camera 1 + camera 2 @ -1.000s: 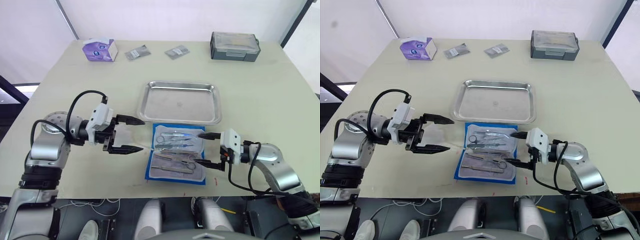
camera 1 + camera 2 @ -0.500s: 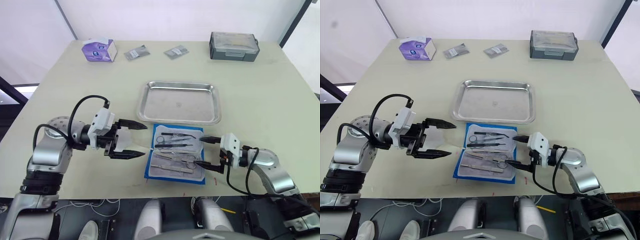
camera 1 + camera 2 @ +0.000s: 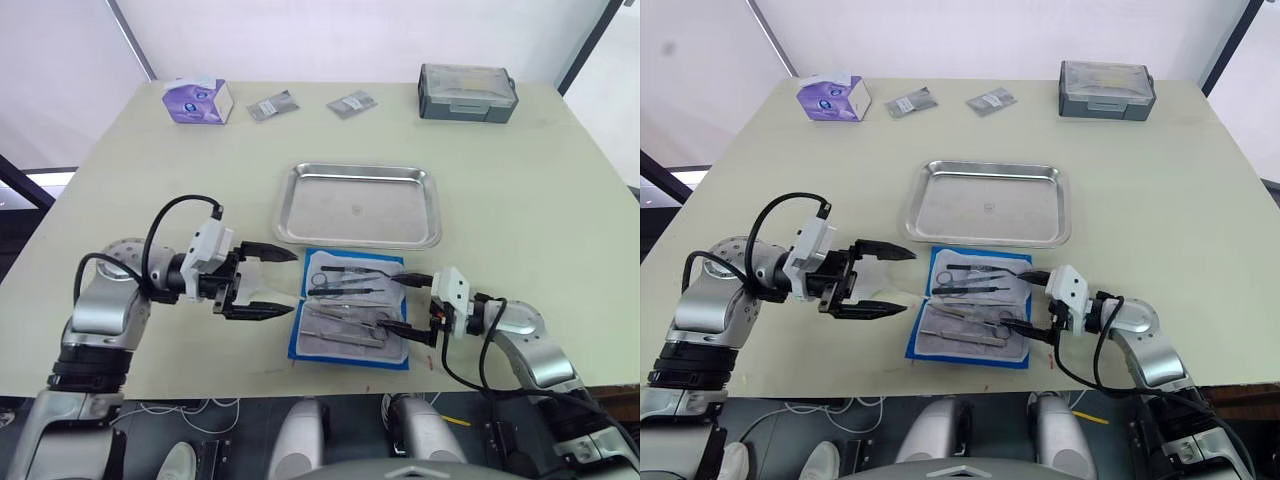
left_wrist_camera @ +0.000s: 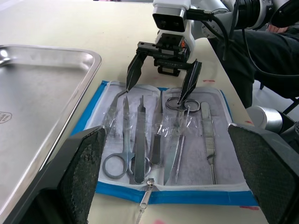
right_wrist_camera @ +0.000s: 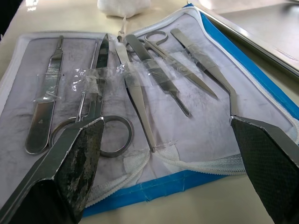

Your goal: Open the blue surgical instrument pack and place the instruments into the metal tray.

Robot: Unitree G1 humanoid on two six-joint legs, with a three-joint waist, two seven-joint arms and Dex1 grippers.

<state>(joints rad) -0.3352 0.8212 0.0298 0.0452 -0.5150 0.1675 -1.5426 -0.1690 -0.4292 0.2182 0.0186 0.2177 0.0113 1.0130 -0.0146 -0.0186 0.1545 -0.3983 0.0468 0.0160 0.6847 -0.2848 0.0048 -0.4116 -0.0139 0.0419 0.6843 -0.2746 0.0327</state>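
The right gripper [image 3: 406, 305] has advanced, straddling the instruments [image 3: 345, 297] with jaws spread.

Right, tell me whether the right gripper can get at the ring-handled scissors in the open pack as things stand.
Probably yes. The right gripper is open at the edge of the blue pack, the scissors lie uncovered between its fingers, though clear bands strap them down.

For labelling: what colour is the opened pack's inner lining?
Pale grey-white, edged in blue; the blue surgical instrument pack shows it best in the right wrist view.
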